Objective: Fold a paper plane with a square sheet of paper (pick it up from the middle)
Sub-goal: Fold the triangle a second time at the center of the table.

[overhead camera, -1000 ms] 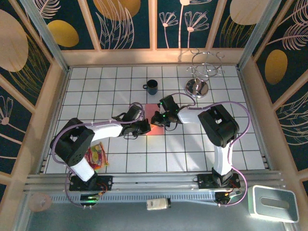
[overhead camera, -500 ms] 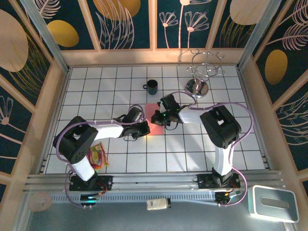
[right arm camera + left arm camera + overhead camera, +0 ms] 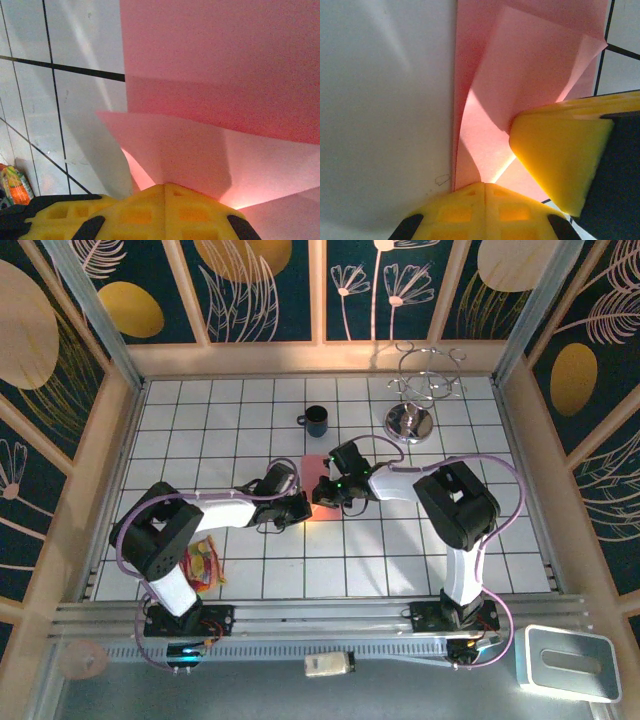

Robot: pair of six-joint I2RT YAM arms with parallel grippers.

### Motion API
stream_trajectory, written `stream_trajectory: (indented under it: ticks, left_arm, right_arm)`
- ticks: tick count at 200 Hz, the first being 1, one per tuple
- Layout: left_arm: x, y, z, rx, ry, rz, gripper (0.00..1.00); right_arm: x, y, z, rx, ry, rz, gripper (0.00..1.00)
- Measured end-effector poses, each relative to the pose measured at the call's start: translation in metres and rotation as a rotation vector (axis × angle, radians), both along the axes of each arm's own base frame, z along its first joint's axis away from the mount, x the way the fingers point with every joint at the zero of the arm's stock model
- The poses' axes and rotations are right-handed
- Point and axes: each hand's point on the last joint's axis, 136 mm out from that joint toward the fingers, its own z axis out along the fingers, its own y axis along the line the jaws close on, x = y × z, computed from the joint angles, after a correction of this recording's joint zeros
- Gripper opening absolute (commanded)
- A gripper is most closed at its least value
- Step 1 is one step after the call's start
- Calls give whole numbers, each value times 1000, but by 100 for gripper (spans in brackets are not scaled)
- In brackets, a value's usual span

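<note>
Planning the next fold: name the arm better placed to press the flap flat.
Right, probably: right gripper pinches the raised flap over the pink paper; left gripper holds its edge, anchoring it.

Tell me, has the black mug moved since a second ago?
No. The black mug sits on the same tile lines as before, just as far left of the metal stand.

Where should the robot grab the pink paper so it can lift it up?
Probably the raised flap near the middle of the pink paper, pinched from the side, low over the table. The rest lies flat, with no edge to get under, but that flap stands up, so each jaw gets a face to press.
</note>
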Motion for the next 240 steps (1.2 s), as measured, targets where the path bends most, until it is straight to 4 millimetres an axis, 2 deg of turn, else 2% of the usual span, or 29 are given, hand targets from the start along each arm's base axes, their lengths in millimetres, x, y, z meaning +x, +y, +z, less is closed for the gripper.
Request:
stream_trajectory:
  ticks: [54,106,134,146,166,198,216,240]
  left_arm:
    - [-1,0,-1,-14,-5,11,0]
    - [0,-1,0,-40,-19,22,0]
    - [1,-1,3,-17,-2,13,0]
    - [2,-2,6,-4,3,4,6]
    - [11,-10,21,-12,-24,-11,15]
    - [30,-25,48,-59,-93,-22,17]
    - [34,-28,53,-72,-105,-24,17]
    - [41,-31,43,-61,-94,-25,19]
  right_arm:
    - [10,-10,-4,6,14,-23,0]
    - [61,-52,-4,27,11,-139,0]
    - [79,-68,-2,3,-24,-185,0]
    - [84,-75,1,-10,-40,-208,0]
    - [82,-82,19,-4,-77,-231,3]
    - [69,-85,57,70,-132,-262,14]
    - [61,-83,61,97,-132,-271,20]
    - [48,-76,52,114,-85,-277,28]
